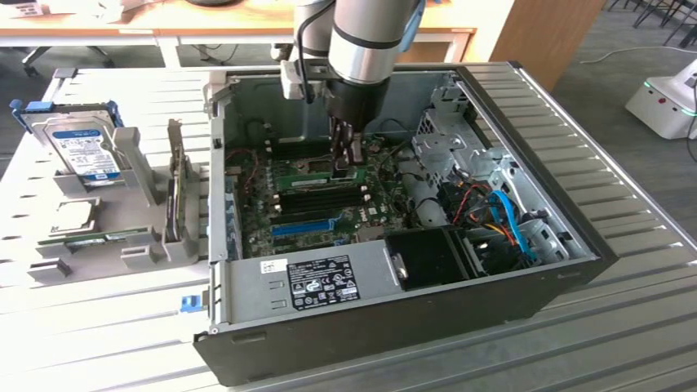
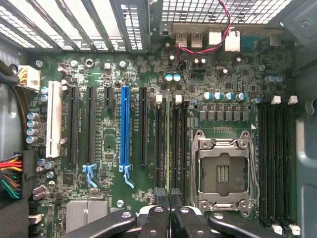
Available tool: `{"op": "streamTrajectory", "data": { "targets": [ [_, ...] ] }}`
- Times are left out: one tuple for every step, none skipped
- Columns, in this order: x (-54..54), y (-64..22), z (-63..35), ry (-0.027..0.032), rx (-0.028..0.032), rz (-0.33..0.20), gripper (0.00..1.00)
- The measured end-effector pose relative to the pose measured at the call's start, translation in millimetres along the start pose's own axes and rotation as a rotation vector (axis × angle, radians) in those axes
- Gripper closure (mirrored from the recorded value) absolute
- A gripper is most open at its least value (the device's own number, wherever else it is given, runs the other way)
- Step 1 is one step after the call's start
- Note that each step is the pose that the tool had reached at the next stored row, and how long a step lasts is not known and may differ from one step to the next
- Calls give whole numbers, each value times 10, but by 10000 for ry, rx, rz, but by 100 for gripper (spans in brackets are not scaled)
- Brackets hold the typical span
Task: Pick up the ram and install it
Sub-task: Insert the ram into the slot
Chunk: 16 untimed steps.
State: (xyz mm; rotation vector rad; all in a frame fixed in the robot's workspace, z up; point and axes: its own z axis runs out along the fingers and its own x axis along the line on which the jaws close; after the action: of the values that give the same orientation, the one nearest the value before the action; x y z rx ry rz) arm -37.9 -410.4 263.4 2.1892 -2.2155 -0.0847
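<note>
My gripper (image 1: pixel 346 166) reaches down into the open computer case (image 1: pixel 381 327), over the motherboard (image 2: pixel 104 74). It is shut on the ram (image 1: pixel 307 175), a thin green stick held level just above or at the black memory slots (image 1: pixel 316 196). In the wrist view the ram (image 2: pixel 171 144) shows edge-on as a thin line between two black slots, beside the metal CPU socket (image 2: pixel 223 171). My gripper (image 2: pixel 170 197) pinches its near end with the black fingers (image 2: pixel 160 196) close together. I cannot tell whether the stick is seated in a slot.
A blue long slot (image 2: pixel 124 126) and a white slot (image 2: pixel 53 119) lie beside the memory slots. At the exterior view's left, grey stands hold a hard drive (image 1: pixel 87 151) with a blue label and a green board (image 1: pixel 104 239). Blue cables (image 1: pixel 512 220) and a black fan shroud (image 1: pixel 436 257) crowd the case's right side.
</note>
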Motion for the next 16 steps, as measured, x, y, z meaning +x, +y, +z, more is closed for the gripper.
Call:
{"op": "streamTrajectory", "data": {
  "targets": [
    [0,-9,0,0,0,-2,88],
    [0,-18,-1,1,0,-1,88],
    [0,-28,-2,1,-1,-2,88],
    [0,-39,-2,1,0,-2,88],
    [-1,-50,-3,1,0,-2,88],
    [-1,-60,-4,2,-1,-2,88],
    [-1,-67,-4,2,-1,-2,88],
    [-1,-67,-4,1,0,-1,88],
    [-1,-67,-4,2,-1,-2,88],
    [-1,-68,-4,1,-1,-2,88],
    [-1,-68,-4,1,0,-2,88],
    [2,-68,-4,0,0,-1,88],
    [8,-69,-4,0,0,-3,88],
    [17,-69,-4,0,0,-3,88],
    [25,-68,-5,1,-1,-2,88],
    [33,-68,-5,1,0,-1,88]
  ]
}}
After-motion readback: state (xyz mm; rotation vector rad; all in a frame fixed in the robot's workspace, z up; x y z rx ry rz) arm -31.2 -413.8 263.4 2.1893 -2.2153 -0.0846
